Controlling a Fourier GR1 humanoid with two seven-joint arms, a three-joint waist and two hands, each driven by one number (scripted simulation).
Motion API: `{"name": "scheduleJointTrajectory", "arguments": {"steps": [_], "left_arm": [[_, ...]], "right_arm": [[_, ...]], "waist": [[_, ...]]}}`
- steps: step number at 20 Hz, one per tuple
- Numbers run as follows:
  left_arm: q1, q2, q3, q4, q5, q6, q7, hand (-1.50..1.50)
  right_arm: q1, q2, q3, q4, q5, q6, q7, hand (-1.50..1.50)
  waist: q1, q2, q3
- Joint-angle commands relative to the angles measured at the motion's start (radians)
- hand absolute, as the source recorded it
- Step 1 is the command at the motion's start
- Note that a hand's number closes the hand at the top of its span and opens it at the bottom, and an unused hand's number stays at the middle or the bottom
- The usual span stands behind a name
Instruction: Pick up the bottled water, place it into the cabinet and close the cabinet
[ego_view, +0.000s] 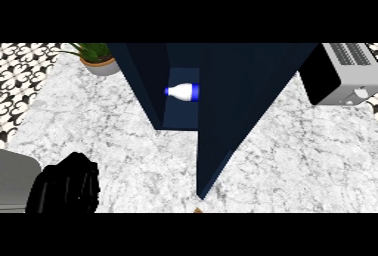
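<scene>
Seen from above, looking steeply down. At lower left, left hand, black, above the worktop, fingers hanging down together in a dark mass; holding nothing, though how far the fingers curl cannot be made out. Beside it, at the far left edge, part of a grey forearm. No right hand anywhere in view.

Beyond the hand, toward the middle, a dark blue cabinet standing on the white-and-grey marbled worktop. Cabinet door swung open, reaching toward the viewer and narrowing to a point near the lower middle. Between the cabinet's left wall and the open door, a narrow gap showing the inside.

Inside that gap, the water bottle, white with a blue band, lying on its side, resting within the cabinet, well apart from the hand.

At upper left, a small potted plant with green leaves in a pale pot, standing on the worktop just beside the cabinet's left side. At upper right, a grey and black appliance with a vented top and a round knob on its front, near the cabinet's right side. Along the left edge, a black-and-white patterned floor past the worktop's border.
</scene>
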Motion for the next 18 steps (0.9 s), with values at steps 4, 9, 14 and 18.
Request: {"name": "scheduleJointTrajectory", "arguments": {"steps": [4, 9, 14, 18], "left_arm": [[0.083, 0.066, 0.073, -0.026, 0.058, -0.103, -0.023, 1.50], [0.106, 0.077, 0.105, 0.015, 0.071, -0.155, -0.051, 1.50], [0.157, 0.156, 0.194, -0.030, 0.124, -0.214, -0.022, 1.50], [0.180, 0.132, 0.196, 0.007, 0.113, -0.268, -0.074, 1.50]], "right_arm": [[-0.242, 0.178, -0.038, 0.239, 0.016, -0.132, 0.017, 1.50], [-0.314, 0.179, -0.158, 0.323, -0.041, -0.189, 0.016, 1.50], [-0.473, 0.185, -0.333, 0.513, -0.247, -0.202, -0.020, 1.50], [-0.481, 0.187, -0.452, 0.719, -0.429, -0.085, -0.193, 1.50]], "waist": [[0.023, 0.006, -0.001], [0.029, 0.013, -0.001], [0.024, 0.012, 0.002], [0.019, 0.015, 0.003]]}}
